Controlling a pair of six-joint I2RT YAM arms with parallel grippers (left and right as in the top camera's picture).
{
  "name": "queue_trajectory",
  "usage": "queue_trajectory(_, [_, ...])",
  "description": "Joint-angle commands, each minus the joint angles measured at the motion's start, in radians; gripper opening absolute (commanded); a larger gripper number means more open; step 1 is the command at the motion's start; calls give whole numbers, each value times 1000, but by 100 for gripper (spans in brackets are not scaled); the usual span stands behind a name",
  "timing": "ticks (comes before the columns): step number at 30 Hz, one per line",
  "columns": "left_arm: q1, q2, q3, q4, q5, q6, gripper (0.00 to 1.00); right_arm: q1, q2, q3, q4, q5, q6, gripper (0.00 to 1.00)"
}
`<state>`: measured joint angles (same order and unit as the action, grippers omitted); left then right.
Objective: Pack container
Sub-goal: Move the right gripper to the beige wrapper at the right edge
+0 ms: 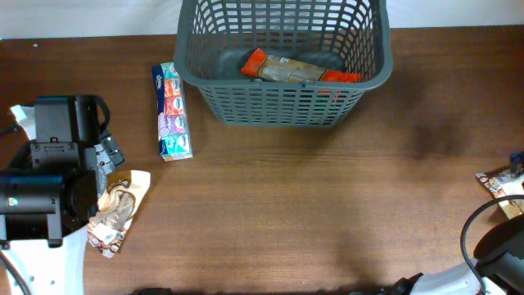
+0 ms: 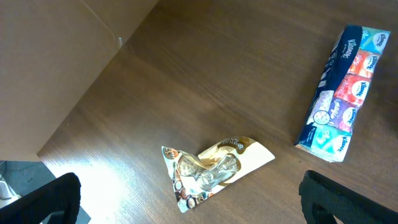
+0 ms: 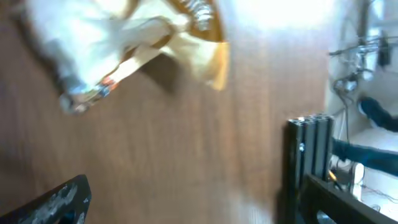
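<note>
Risk first, nearest our side: left gripper (image 2: 189,182) hangs over the gold snack pouch (image 2: 214,169), jaws released wide, nothing in them. Pouch is flat, crinkled and glossy. We expect the fingers to skid on the film or pinch only a corner, and a corner grip could let go in transit. Coming down too hard would just press it into the table (image 1: 327,213).

Right gripper (image 3: 193,199) is also spread wide and empty, with a pale packet (image 3: 124,50) just ahead of it. Right wrist view is blurred, so we can't read how the packet lies. It seems close to the table edge, and a sloppy approach could shove it off.

Further out, the tissue pack (image 1: 173,111) lies between the left arm and the container, just beside its left wall and not touching. A low carry from the pouch could clip it or drag it along.

Farthest: container (image 1: 282,106) at the far middle of the table, upright, with one orange-and-brown packet (image 1: 286,68) lying on its base. Walls are tall with a thick rim, so a drooping pouch carried low would catch the rim, and too early a release drops it outside. We judge most of the packing not yet done — three items out on the table.
</note>
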<state>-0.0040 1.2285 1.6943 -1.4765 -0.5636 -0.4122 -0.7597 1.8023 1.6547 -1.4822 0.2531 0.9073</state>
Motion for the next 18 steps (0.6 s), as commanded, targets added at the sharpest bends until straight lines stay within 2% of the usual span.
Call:
queue_trajectory(1, [5,-4,9,1,3,-2,100,-1,2,-1,-9,91,255,99])
queue_trajectory(3, [5,-4,9,1,3,-2,99,-1,2,-1,31,66,282,99])
queue_trajectory(5, [5,-4,9,1,3,-2,100,0,2,-1,66,55,201,99])
queue_trajectory(7, [5,-4,9,1,3,-2,100,1,2,-1,107,54,51,99])
queue_trajectory(11, [5,-4,9,1,3,-2,100,21,2,-2,225,-8,-470,99])
queue_trajectory(12, [5,-4,9,1,3,-2,100,23,2,-2,243,-53,-542,99])
queue_trajectory(15, [5,-4,9,1,3,-2,100,27,2,-2,269,-113,-613,99])
queue_trajectory(18, [5,-4,9,1,3,-2,100,25,2,-2,267,45,-617,99])
